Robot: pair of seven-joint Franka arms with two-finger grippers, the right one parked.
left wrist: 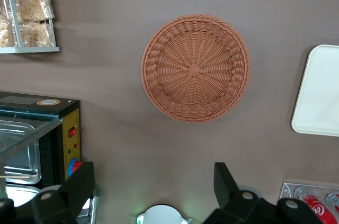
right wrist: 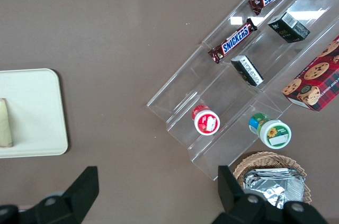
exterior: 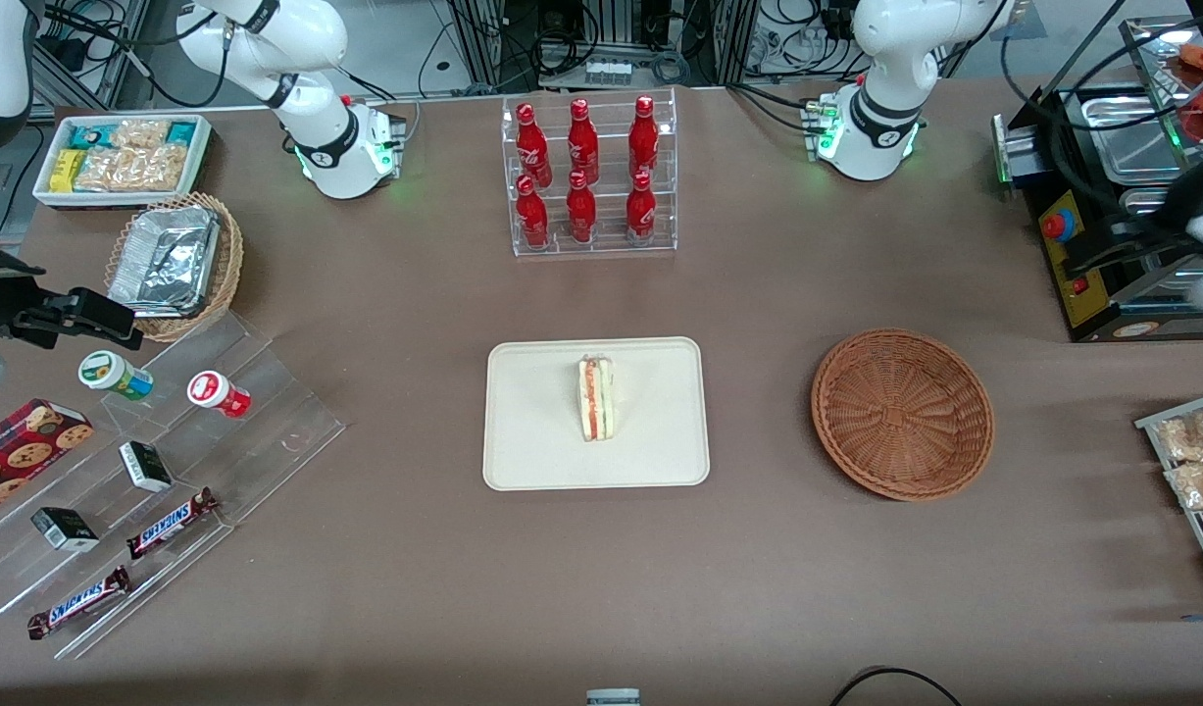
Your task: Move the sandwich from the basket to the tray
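Sandwich [exterior: 596,399] sits on the tray [exterior: 532,431], roughly mid-tray, standing on edge with the red and green filling facing up. Basket [exterior: 902,413] holds nothing, lies beside the tray toward the working arm's end of the table. Gripper [left wrist: 153,189] hangs above the table near the basket, fingers [left wrist: 225,184] spread wide, gripping nothing. Readable text: "SNICKERS" on the two candy bars [exterior: 170,523] on the clear stepped stand [exterior: 268,412].

A clear rack [exterior: 611,243] of 6 red bottles [exterior: 582,155] stands at 12 o'clock on the brown table [exterior: 601,588]. At 8 o'clock a stepped acrylic stand [exterior: 287,431] carries 2 Snickers bars [exterior: 173,523], and at 10 o'clock sits a foil-lined wicker basket [exterior: 231,265].
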